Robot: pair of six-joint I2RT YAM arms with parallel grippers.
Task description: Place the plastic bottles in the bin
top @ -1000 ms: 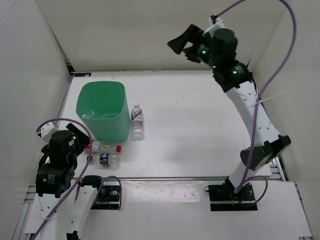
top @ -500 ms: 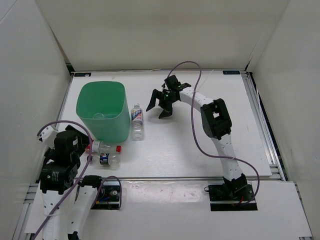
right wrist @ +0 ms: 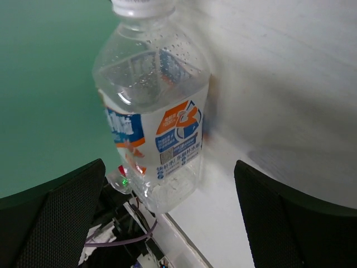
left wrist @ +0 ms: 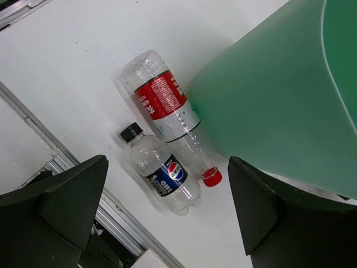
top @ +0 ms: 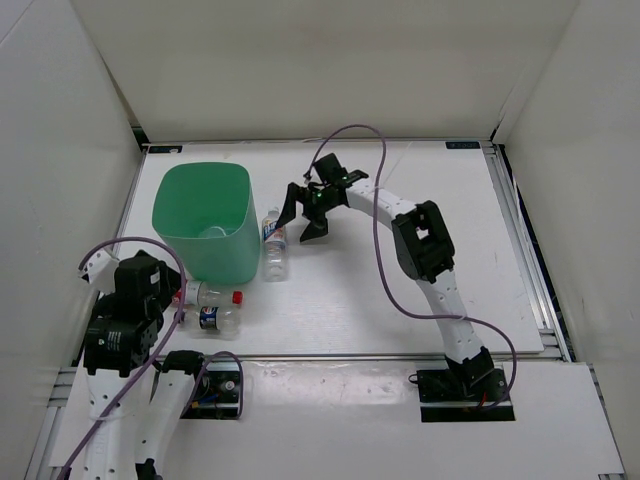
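The mint-green bin (top: pixel 190 205) stands upright at the left of the table, and something clear lies in its bottom (top: pixel 211 233). A bottle with a white-blue label (top: pixel 274 243) lies right beside the bin's right wall. My right gripper (top: pixel 299 220) hangs open just to that bottle's right; in the right wrist view the bottle (right wrist: pixel 156 111) lies ahead of my right gripper (right wrist: pixel 170 164), against the bin (right wrist: pixel 44 84). A red-label, red-capped bottle (left wrist: pixel 167 106) and a dark-blue-label bottle (left wrist: pixel 162 176) lie side by side in front of the bin (left wrist: pixel 279 95). My left gripper (left wrist: pixel 167 164) hovers open above them.
White walls close in the table on the left, back and right. A metal rail (top: pixel 380 356) runs along the table's near edge, close to the two front bottles. The right arm's purple cable (top: pixel 385 270) loops over the table's middle.
My right arm has swung down from high at the back wall to just right of the white-blue-label bottle. The left arm has shifted only slightly. No bottle on the table has moved.
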